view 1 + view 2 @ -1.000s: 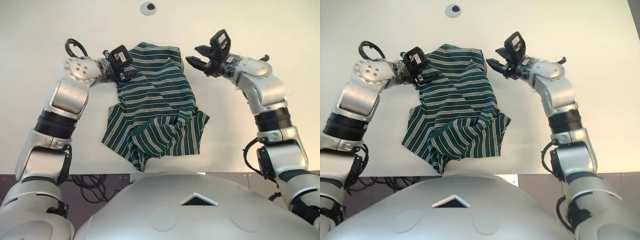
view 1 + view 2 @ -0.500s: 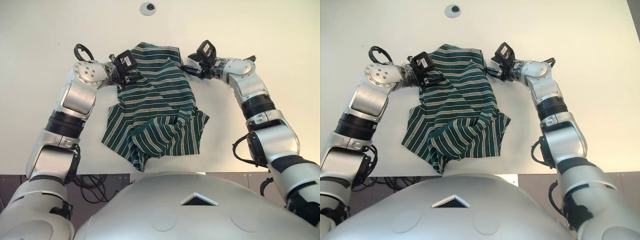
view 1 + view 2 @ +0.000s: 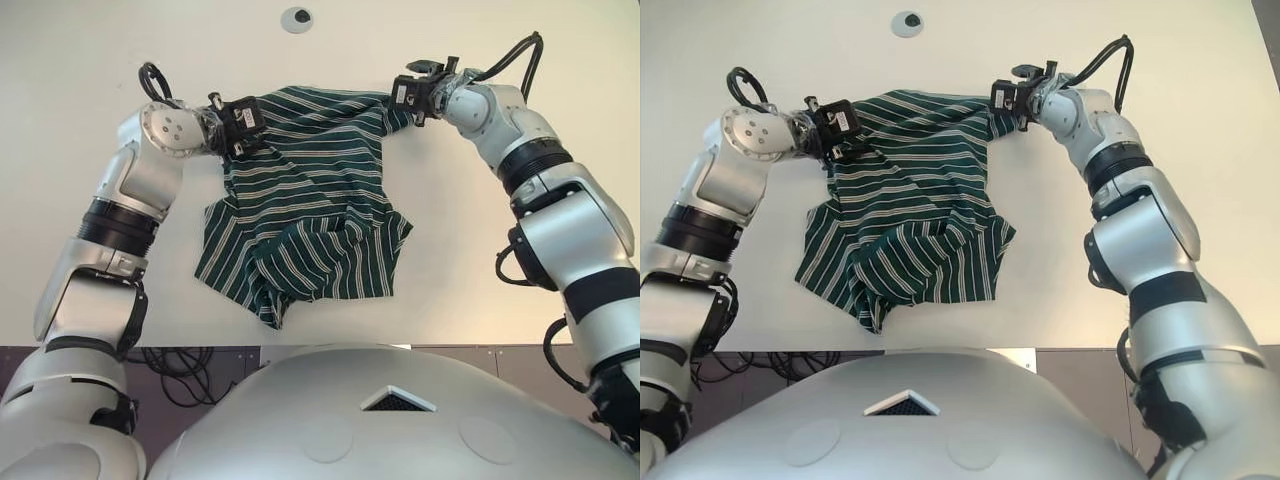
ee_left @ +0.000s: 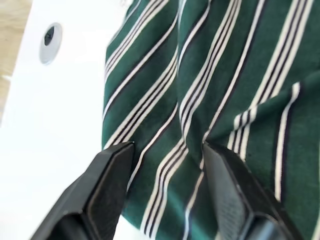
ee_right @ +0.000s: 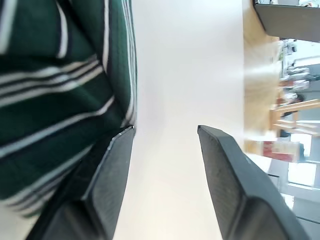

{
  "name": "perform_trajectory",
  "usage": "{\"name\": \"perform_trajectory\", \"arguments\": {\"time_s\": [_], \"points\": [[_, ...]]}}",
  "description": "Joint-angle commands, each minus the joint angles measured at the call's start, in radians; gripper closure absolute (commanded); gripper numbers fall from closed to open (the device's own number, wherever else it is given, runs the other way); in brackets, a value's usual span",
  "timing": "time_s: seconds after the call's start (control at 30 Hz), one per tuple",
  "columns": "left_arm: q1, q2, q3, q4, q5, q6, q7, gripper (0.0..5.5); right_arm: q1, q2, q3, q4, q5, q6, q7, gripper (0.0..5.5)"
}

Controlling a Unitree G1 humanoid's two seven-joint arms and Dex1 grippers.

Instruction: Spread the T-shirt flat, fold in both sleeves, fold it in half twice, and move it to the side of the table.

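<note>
Where the left arm bends in over the far left of the white bench (image 3: 455,250), the left gripper (image 3: 242,135) sits at the far left corner of the green, white-striped T-shirt (image 3: 310,200). In the left wrist view its jaws are spread, and the striped cloth runs across the gap between the two black fingers (image 4: 112,182) and on past both tips. Whether the tips press the cloth onto the bench cannot be told. Dark cables (image 3: 185,372) hang below the near edge of the bench on this side. Beyond the shirt's far edge and apart from it, a round grey fitting (image 3: 296,17) is set into the bench top. The T-shirt lies at the middle of the bench, not yet flat. Its far edge is drawn out in a fairly straight line between the two grippers and its middle falls in slanting creases. Its near part is bunched in overlapping folds, one lobe spreading to the near left and another to the near right. At the far right corner a narrow tongue of cloth reaches the right gripper (image 3: 402,106), whose arm arches in from the right. In the right wrist view these jaws are likewise spread: the cloth meets the tip of one finger (image 5: 112,175), bare bench shows in the gap, and the other finger (image 5: 227,180) stands clear of the shirt.
</note>
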Motion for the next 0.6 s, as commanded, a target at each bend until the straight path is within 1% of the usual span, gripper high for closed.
{"name": "perform_trajectory", "arguments": {"time_s": [0.03, 0.1, 0.13, 0.17, 0.2, 0.27, 0.4, 0.5, 0.6], "points": [[-0.056, -0.123, 0.007, 0.129, -0.020, -0.069, 0.028, 3.02, -0.061, -0.034, -0.105, 0.013, 0.070, -0.079, -0.091, 3.16], [-0.053, -0.161, 0.036, 0.136, -0.045, -0.093, 0.044, 3.02, -0.057, -0.027, -0.254, -0.001, 0.221, -0.111, -0.061, 3.16], [-0.044, -0.171, 0.053, 0.127, -0.061, -0.088, 0.045, 3.02, -0.045, -0.024, -0.319, -0.011, 0.297, -0.110, -0.009, 3.16], [-0.036, -0.174, 0.071, 0.120, -0.071, -0.082, 0.052, 3.02, -0.024, -0.019, -0.368, -0.026, 0.360, -0.099, 0.068, 3.16], [-0.032, -0.167, 0.085, 0.118, -0.071, -0.078, 0.060, 3.02, 0.007, -0.018, -0.390, -0.045, 0.398, -0.075, 0.148, 3.16], [-0.035, -0.155, 0.116, 0.117, -0.071, -0.077, 0.083, 3.02, 0.081, -0.019, -0.416, -0.102, 0.450, -0.011, 0.267, 3.16], [-0.030, -0.159, 0.163, 0.059, -0.079, -0.055, 0.111, 3.02, 0.250, -0.051, -0.415, -0.315, 0.465, 0.128, 0.358, 3.16], [0.035, -0.105, 0.191, -0.079, -0.099, 0.022, 0.056, 3.02, 0.339, -0.053, -0.426, -0.455, 0.478, 0.219, 0.385, 3.16], [0.107, -0.047, 0.213, -0.209, -0.135, 0.108, -0.015, 3.02, 0.393, -0.054, -0.435, -0.539, 0.492, 0.285, 0.403, 3.16]]}}
